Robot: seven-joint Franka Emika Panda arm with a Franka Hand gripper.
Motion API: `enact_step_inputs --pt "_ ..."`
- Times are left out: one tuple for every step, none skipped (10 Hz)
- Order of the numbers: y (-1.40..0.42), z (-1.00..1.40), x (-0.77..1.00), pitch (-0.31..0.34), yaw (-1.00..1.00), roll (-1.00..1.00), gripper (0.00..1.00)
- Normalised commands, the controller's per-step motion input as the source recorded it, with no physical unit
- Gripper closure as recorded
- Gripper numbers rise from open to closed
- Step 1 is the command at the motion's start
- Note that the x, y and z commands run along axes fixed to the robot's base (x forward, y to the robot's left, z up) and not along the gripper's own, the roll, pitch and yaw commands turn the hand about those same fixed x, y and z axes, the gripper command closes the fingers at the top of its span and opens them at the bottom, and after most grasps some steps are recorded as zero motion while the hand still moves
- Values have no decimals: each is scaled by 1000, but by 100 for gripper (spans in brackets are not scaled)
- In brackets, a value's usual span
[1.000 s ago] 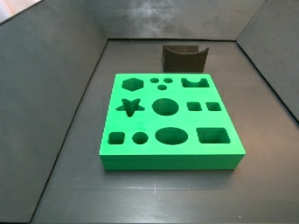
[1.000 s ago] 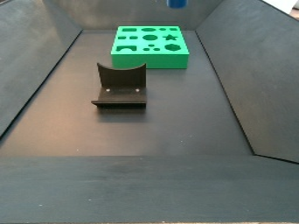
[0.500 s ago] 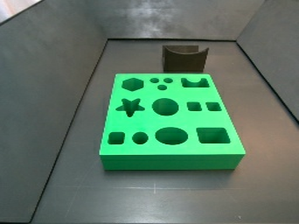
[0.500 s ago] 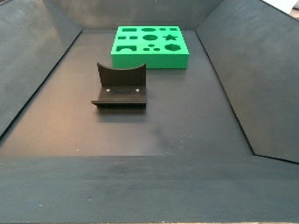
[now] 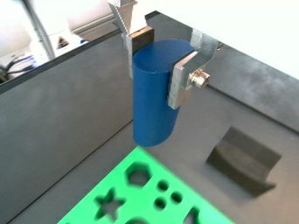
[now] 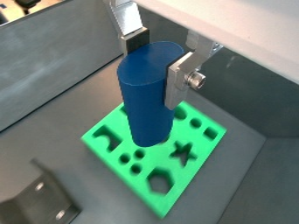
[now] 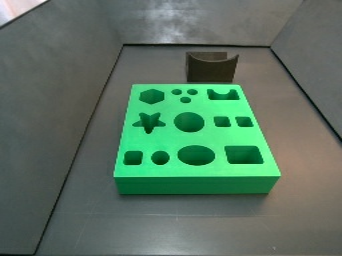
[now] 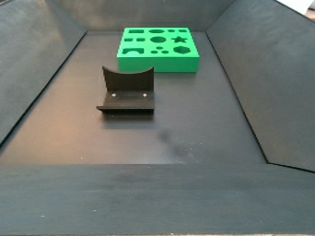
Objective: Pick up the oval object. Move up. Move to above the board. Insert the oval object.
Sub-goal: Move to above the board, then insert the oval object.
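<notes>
I had the gripper (image 5: 159, 54) clamped on the oval object (image 5: 156, 94), lifted high above the board (image 6: 117, 140), insertion still undone

The oval object (image 5: 155, 92), a plain blue peg, is hanging upright high above the board (image 6: 117, 133), clamped between the gripper (image 5: 158, 48) jaws. The board (image 7: 195, 137), a thick green slab with shaped cutouts, is lying flat on the table (image 8: 172, 129).
</notes>
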Motion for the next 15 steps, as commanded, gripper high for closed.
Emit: enact_step_inputs --pt "-1000 96 73 99 11 12 100" --pt "-591 70 83 121 8 16 100" --pt "-320 46 87 123 6 20 100" --pt "-195 33 71 112 7 25 100" --pt "-43 -9 0 0 0 0 100" --pt "-57 -11 46 10 0 10 100" --pt "-37 -171 66 0 -120 0 100" --pt "-449 -397 43 0 -363 34 100" --pt "-617 -334 0 0 -623 0 100" --pt "-629 -254 0 -9 -600 0 100" --pt "-614 -240 0 -39 -626 0 100" --pt "-529 -231 6 -63 -640 -1 100" --pt "-489 -300 23 -91 -660 0 100" --pt "-431 -346 51 -83 -691 0 100" --pt "-286 -349 149 -54 -751 -7 100"
